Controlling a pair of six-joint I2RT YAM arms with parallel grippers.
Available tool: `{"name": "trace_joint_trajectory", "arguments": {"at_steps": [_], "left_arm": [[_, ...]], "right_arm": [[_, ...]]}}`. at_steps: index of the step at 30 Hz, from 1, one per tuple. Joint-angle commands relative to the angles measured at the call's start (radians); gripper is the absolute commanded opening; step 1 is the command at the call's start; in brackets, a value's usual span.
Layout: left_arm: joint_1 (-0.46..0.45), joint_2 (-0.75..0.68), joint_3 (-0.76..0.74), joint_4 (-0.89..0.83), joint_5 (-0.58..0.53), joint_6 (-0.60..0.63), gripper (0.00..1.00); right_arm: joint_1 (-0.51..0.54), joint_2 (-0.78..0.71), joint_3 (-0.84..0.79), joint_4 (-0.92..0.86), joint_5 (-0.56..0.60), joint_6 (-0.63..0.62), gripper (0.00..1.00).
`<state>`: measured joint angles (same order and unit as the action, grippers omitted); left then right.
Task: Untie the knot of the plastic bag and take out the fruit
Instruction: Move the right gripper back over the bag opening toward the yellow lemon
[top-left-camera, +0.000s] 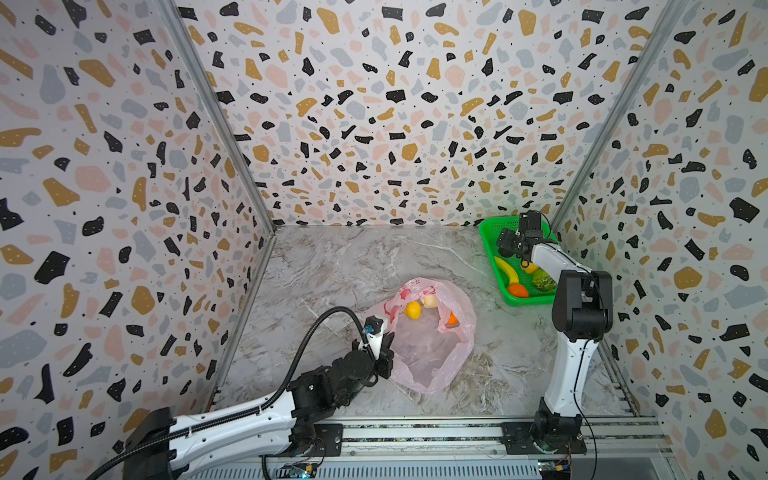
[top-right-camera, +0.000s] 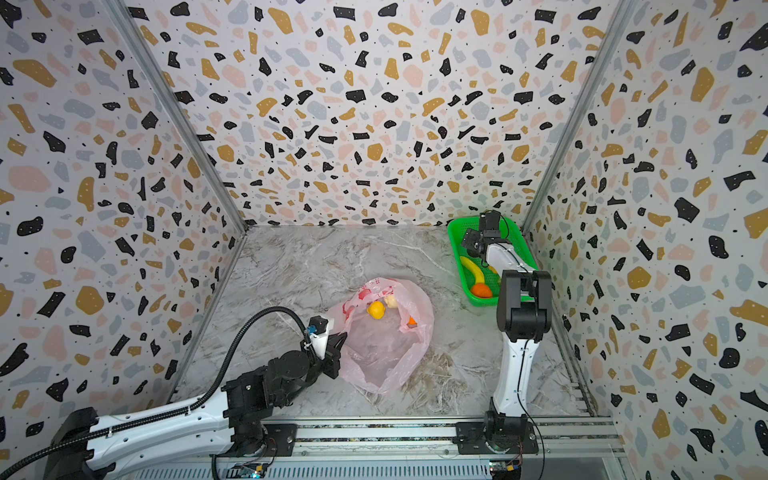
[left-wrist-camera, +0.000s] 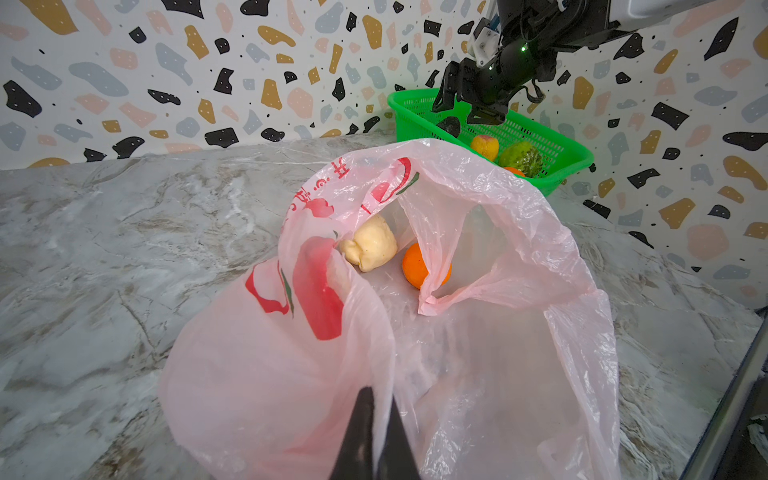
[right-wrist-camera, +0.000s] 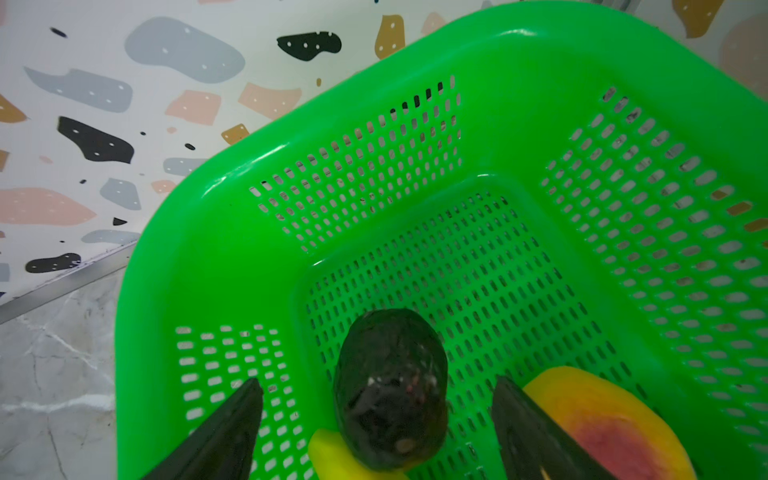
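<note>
The left gripper (left-wrist-camera: 380, 401) is pressed together on a fold of the bag (left-wrist-camera: 478, 374), pinching the film at the rim nearest the counter's front left. The bag is thin, crinkly, see-through pink and lies slumped on the middle of the counter (top-left-camera: 332, 270), nearer the front edge, with its mouth gaping upward. Its left flap carries red printed shapes with green strokes and a few red characters (left-wrist-camera: 332, 178), too creased to read. A loose handle (left-wrist-camera: 432, 286) droops into the mouth across an orange (left-wrist-camera: 413, 266), which lies just beside a pale lump (left-wrist-camera: 370, 245). In both top views a yellow fruit (top-left-camera: 412, 310) sits near them inside. The right gripper (right-wrist-camera: 377, 382) hangs spread over the green basket (top-left-camera: 488, 232) in the far right corner. A dark oval (right-wrist-camera: 390, 365) lies loose between its fingers, touching a banana (top-left-camera: 508, 269), with a peach (right-wrist-camera: 615, 424) beside one finger. A green ball (top-left-camera: 544, 281) and a second orange (top-left-camera: 517, 290) lie at the basket's near end.
</note>
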<state>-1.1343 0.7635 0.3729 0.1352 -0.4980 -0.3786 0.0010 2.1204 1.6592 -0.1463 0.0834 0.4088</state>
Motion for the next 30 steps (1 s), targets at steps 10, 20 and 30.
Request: {"name": "trace_joint_trajectory", "arguments": {"at_steps": [10, 20, 30], "left_arm": [[-0.004, -0.007, 0.006, 0.049, 0.001, 0.01, 0.0], [-0.004, 0.007, 0.0, 0.087, 0.019, 0.015, 0.0], [-0.004, 0.025, -0.002, 0.107, 0.027, 0.01, 0.0]], "right_arm": [[0.006, -0.28, -0.167, -0.081, -0.163, -0.011, 0.87], [0.118, -0.695, -0.512, -0.153, -0.301, -0.037, 0.87], [0.51, -0.907, -0.586, -0.276, -0.221, -0.024, 0.87]]}}
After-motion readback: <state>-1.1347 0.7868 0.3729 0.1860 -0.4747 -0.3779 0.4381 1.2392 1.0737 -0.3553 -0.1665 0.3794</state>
